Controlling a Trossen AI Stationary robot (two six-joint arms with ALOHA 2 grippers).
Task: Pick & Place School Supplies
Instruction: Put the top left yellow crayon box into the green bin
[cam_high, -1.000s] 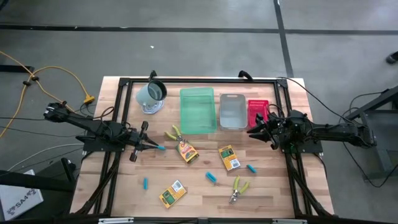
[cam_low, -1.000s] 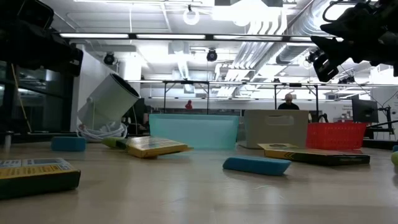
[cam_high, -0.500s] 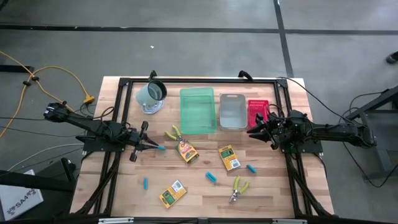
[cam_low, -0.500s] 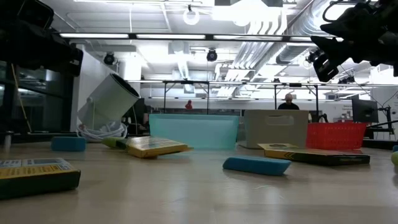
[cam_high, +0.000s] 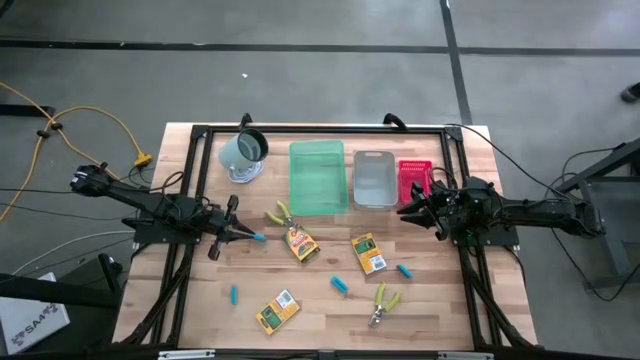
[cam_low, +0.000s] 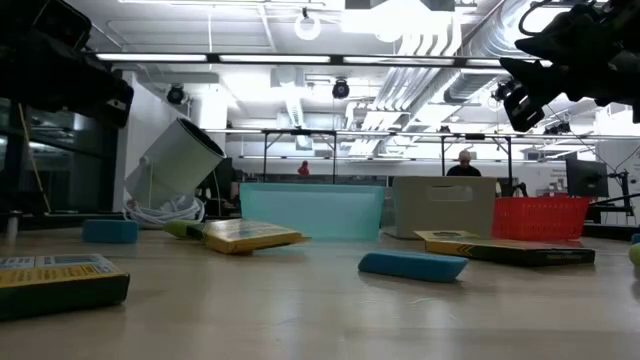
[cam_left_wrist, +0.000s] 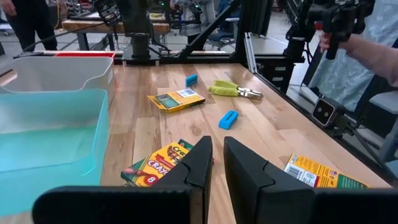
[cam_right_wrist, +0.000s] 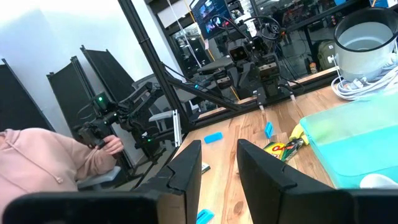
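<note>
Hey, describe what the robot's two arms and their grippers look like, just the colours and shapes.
Both arms are slim, black, jointed links. The left gripper and the right gripper each end in two dark, flat, blocky fingers, matte and unmarked, tapering toward the tips. No coloured markings show on either arm.
</note>
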